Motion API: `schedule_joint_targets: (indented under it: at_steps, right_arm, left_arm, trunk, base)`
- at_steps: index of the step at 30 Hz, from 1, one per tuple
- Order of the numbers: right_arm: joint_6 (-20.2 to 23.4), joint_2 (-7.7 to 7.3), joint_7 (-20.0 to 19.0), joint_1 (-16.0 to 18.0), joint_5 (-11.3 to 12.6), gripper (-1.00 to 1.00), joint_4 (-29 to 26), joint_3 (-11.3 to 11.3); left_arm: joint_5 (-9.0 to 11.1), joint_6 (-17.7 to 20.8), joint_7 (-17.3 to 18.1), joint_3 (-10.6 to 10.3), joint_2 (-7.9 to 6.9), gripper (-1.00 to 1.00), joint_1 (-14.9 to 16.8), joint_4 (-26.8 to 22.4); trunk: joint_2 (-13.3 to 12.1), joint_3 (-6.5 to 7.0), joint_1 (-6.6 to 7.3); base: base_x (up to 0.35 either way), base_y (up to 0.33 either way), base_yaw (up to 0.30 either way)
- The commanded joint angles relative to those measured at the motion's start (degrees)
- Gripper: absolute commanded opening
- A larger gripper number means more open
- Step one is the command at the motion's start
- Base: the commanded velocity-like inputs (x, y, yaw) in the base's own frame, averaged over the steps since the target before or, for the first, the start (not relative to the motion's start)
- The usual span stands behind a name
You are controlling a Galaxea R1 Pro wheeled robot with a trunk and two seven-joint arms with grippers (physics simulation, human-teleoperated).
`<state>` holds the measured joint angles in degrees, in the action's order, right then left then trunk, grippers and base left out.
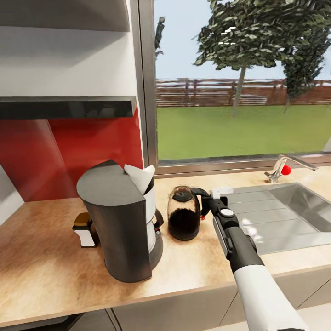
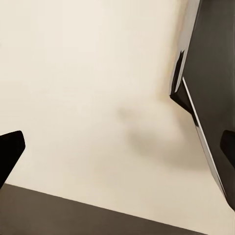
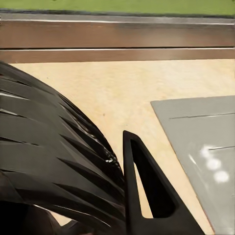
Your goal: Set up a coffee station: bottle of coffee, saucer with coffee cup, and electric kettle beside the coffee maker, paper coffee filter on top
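Wood-grain laminate, pale and matte, forms the kitchen countertop; a glossy red backsplash rises behind it and the thin black kitchen shelf hangs above.

Head view: the coffee maker, a dark grey wedge-topped cylinder, stands at centre with a white paper coffee filter seated in its top. The bottle of coffee, tan-capped and white-labelled, is tucked just beside it at 9 o'clock. The electric kettle, a rounded black glassy jug, sits near the maker at 3 o'clock, on the counter. The right gripper is at the kettle's loop handle; the jaws appear closed on the handle, though contact is partly hidden. A brushed steel sink and a red-knobbed tap lie at 3 o'clock.

Left wrist view: a plain cream surface and a dark panel edge are seen; the left gripper is spread wide, holding nothing.

Right wrist view: the kettle's ribbed dark handle is seen close; a slotted black gripper finger shows against it.

Step judged: kettle placement. Release and a clean withdrawal are called for next; saucer and cup are judged outstanding.
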<state>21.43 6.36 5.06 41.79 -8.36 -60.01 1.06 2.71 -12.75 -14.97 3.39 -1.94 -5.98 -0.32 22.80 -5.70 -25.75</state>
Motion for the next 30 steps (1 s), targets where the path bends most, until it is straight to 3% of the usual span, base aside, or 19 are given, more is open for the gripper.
schedule_joint_targets:
  at_steps: [1, 4, 16, 17, 30]
  right_arm:
    - [-1.78, 0.06, -0.05, 0.04, -0.67, -1.00, 0.84, 0.08]
    - [-3.68, 0.06, -0.05, 0.04, -0.69, -1.00, 1.68, 0.08]
    - [-3.87, 0.14, -0.05, 0.04, -0.66, -1.00, 2.60, 0.08]
    - [-3.88, 0.14, -0.05, 0.04, -0.64, 1.00, 2.61, 0.08]
    - [-3.88, 0.23, -0.05, 0.04, -0.63, 1.00, 2.68, 0.08]
  left_arm:
    - [0.28, -0.26, 0.11, 0.30, 0.01, 1.00, 0.00, -0.03]
    - [0.28, -0.26, 0.12, 0.37, 0.00, 1.00, 0.00, -0.03]
    - [0.28, -0.26, 0.11, 0.30, 0.00, 1.00, 0.00, -0.03]
    - [0.28, -0.26, 0.12, 0.30, 0.00, 1.00, 0.00, -0.03]
    - [0.28, -0.26, 0.12, 0.30, -0.08, 1.00, 0.00, -0.03]
  trunk:
    - [0.12, -0.11, -0.03]
    - [0.12, -0.11, -0.03]
    - [0.12, -0.11, -0.03]
    - [0.12, -0.11, -0.03]
    - [0.12, -0.11, -0.03]
  base:
    - [0.000, 0.024, 0.000]
    - [0.000, 0.077, 0.000]
    - [0.000, 0.003, 0.000]
    - [0.000, 0.000, 0.000]
    - [0.000, 0.000, 0.000]
